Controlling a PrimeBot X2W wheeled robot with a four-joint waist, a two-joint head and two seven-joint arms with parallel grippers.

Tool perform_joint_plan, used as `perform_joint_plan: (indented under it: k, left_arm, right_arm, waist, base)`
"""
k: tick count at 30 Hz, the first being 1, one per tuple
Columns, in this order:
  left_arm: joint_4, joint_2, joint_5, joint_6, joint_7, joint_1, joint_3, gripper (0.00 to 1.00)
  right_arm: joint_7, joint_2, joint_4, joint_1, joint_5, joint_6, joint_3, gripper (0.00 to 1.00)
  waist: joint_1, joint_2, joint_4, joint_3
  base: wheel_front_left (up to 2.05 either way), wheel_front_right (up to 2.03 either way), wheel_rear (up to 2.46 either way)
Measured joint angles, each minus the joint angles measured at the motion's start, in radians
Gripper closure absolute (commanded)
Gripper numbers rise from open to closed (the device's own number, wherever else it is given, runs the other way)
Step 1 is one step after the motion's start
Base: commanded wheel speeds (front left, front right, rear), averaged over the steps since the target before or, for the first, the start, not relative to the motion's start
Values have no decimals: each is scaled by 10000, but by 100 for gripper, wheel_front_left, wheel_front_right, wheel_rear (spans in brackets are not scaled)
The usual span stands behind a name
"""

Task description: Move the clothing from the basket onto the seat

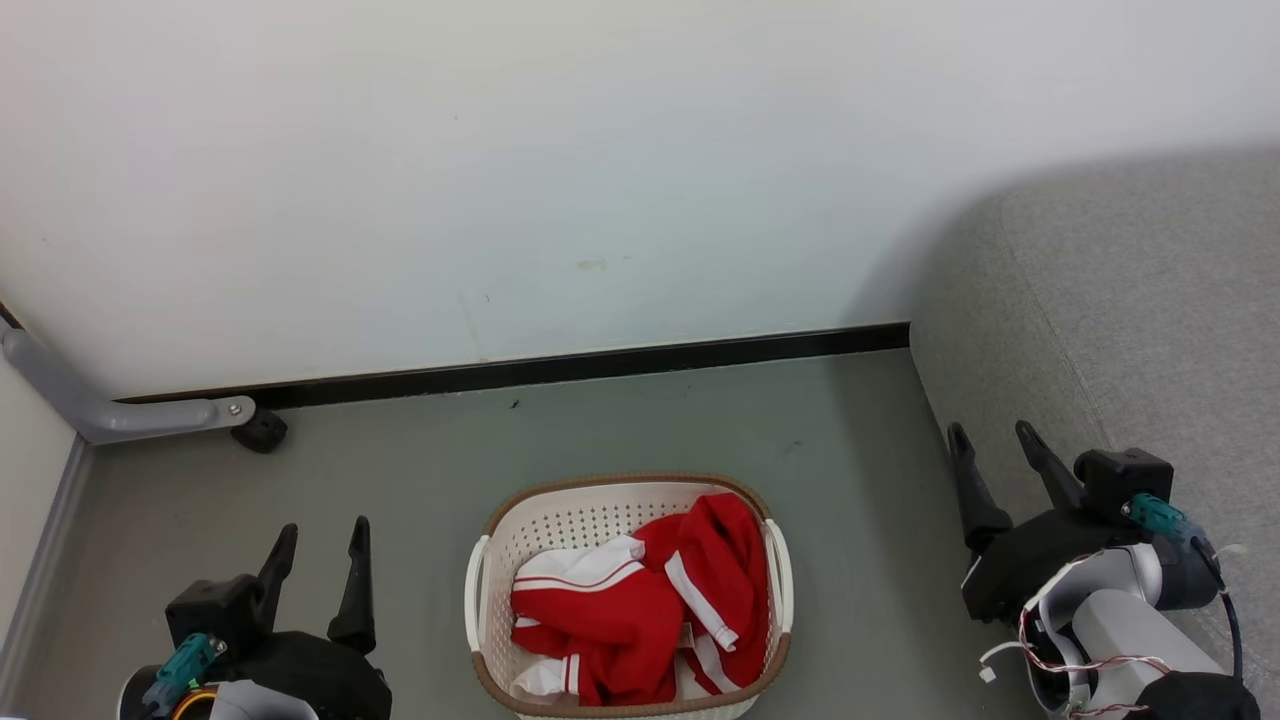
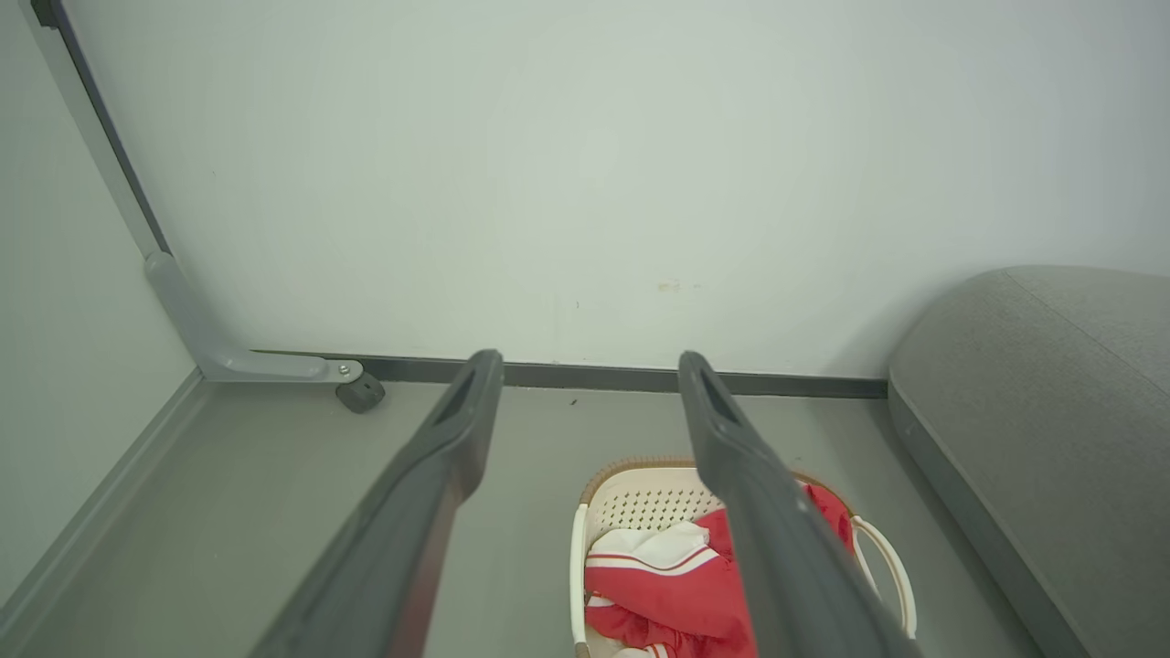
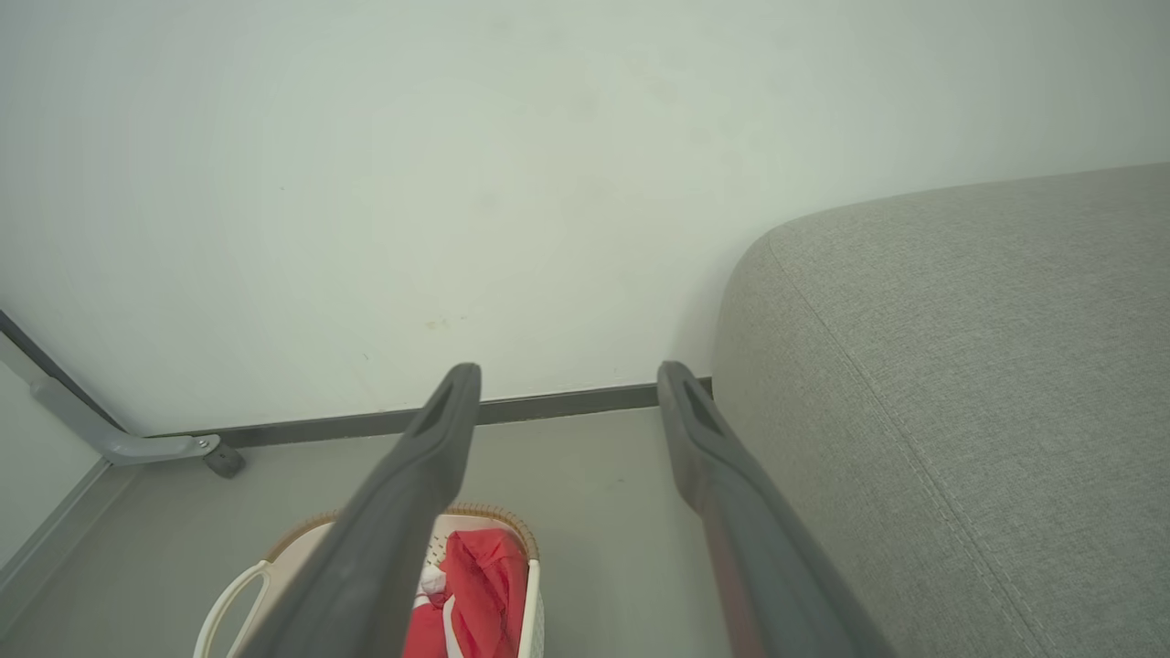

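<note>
The left gripper and right gripper hung empty, fingers apart, flanking the basket. The clothing lay tangled inside it; a shallow pinch might slip, or a deep one might lift the light basket. Beyond, the seat had a rounded edge that could shed a short drop.

One basket stands on the floor at the near middle. It holds one tangled heap of red-and-white clothing; how many garments make it up cannot be told. One grey seat stands at the right. There are two grippers, the left gripper and the right gripper, each with two dark jaws. At the far left, one grey frame leg ends at one black caster.
</note>
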Motion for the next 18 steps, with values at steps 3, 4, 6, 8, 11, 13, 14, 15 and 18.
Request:
perform_joint_plan:
  k: [3, 4, 6, 8, 11, 13, 14, 15, 18]
  left_arm:
    - [21, -29, 69, 4, 0, 2, 102, 0]
    - [36, -40, 81, 4, 0, 3, 111, 0]
    - [36, -69, 111, 4, 0, 12, 115, 0]
    - [35, -127, 144, 4, 0, 16, 119, 0]
    - [35, -201, 169, 0, 0, 16, 130, 0]
    - [35, -213, 198, -2, 0, 16, 155, 0]
    - [35, -217, 230, -2, 0, 16, 173, 0]
    - [19, -217, 255, -6, 0, 20, 182, 0]
    - [-50, -221, 259, -6, 0, 49, 232, 0]
  right_arm:
    - [0, 0, 8, 3, 0, -2, -35, 0]
    - [0, 0, 10, 4, 0, -2, -40, 0]
    - [0, -2, 21, 4, 0, -2, -54, 0]
    - [0, -6, 29, 4, 0, -2, -65, 0]
    - [0, -6, 29, 4, 0, 0, -65, 0]
    - [0, 6, 31, 9, -4, 0, -50, 0]
    - [0, 23, 25, 15, -4, -2, -46, 0]
    - [0, 31, 4, 30, -6, -4, -42, 0]
    - [0, 27, -113, 75, -33, -79, -46, 0]
  waist:
    - [0, 0, 5, -4]
    - [0, 0, 8, -5]
    - [0, 0, 14, -2]
    - [0, 0, 23, 5]
    - [0, 0, 41, 24]
    - [0, 0, 53, 42]
    - [0, 0, 59, 53]
    - [0, 0, 63, 73]
    - [0, 0, 74, 195]
  base:
    - [0, 0, 0]
    - [0, 0, 0]
    - [0, 0, 0]
    - [0, 0, 0]
    - [0, 0, 0]
    - [0, 0, 0]
    - [0, 0, 0]
    - [0, 0, 0]
    - [0, 0, 0]
